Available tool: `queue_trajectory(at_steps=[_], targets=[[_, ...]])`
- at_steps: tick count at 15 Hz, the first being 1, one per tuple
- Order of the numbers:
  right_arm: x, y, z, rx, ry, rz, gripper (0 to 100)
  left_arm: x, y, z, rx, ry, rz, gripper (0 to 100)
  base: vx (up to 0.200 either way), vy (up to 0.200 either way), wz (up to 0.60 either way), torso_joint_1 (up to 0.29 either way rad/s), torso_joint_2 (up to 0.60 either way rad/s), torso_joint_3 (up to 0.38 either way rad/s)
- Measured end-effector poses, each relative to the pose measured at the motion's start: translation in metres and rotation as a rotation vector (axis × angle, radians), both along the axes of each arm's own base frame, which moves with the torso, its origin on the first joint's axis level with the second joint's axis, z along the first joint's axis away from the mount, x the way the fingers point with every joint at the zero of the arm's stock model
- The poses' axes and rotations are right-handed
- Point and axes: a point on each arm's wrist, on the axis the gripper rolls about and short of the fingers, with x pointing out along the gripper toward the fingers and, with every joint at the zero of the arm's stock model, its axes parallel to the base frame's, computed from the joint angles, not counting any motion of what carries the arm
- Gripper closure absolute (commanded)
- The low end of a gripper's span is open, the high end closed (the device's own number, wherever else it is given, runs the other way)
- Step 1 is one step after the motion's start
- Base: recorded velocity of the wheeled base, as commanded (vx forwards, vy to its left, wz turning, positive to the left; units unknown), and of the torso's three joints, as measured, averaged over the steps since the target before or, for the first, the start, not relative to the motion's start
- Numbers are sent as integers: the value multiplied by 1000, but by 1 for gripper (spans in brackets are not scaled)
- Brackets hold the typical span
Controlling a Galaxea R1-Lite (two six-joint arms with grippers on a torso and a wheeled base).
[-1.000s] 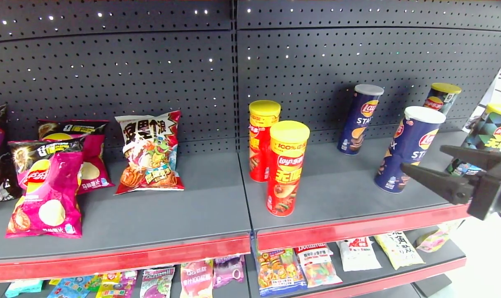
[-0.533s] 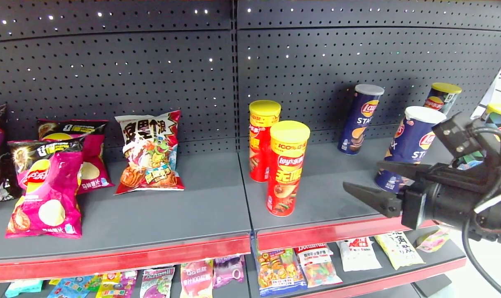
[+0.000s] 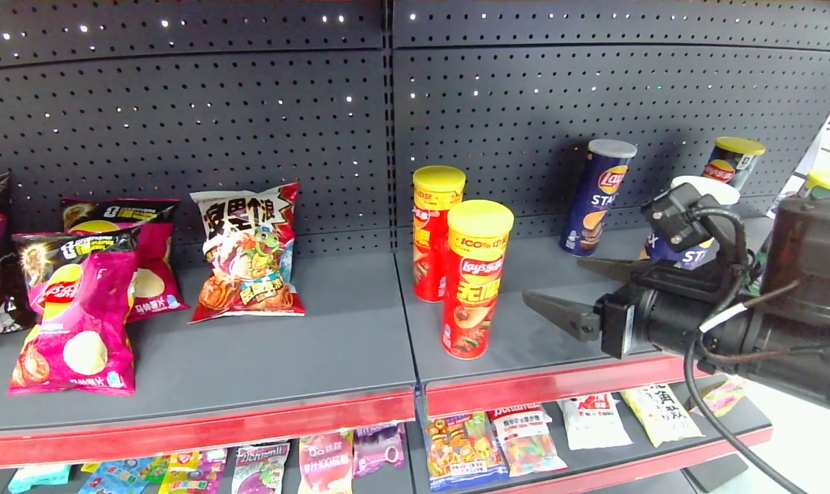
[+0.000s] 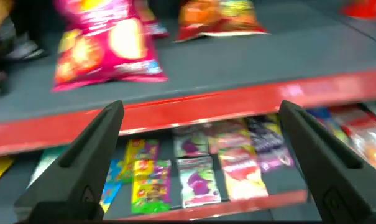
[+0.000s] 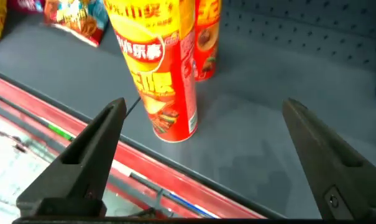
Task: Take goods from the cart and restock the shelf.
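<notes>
Your shelf (image 3: 285, 357) carries chip bags (image 3: 249, 254) left, two red cans (image 3: 434, 233) centre, blue cans (image 3: 597, 197) right. Your right tool (image 3: 552, 280) hovers released and empty just right of the near red can (image 3: 475, 278); your left tool (image 4: 201, 107), also released, faces the shelf's red edge.

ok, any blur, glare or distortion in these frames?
Head view: sharp, but the red shelf edge bows from lens distortion, and light pricks through the pegboard. Left wrist view: blurred, pink bag smeared. Right wrist view: slightly soft, front red can legible.
</notes>
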Motion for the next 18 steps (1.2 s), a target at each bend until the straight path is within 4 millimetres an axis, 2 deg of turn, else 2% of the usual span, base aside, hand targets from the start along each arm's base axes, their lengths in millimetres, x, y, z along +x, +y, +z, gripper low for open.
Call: queue_trajectory(at_steps=[2,5,10,18], targets=[[6,5,-2,6,-9,5,0,0,0,0,0,1,18,0,0,0,0,0,0,0],[12,10,-5,13,-19,10,0,0,4,-4,-18,34,262,0,0,0,0,0,0,0],[13,14,-3,21,-29,22,0,0,4,-5,-37,43,159,0,0,0,0,0,0,0],[13,33,-8,15,-18,77,0,0,5,-5,-69,43,143,0,0,0,0,0,0,0]])
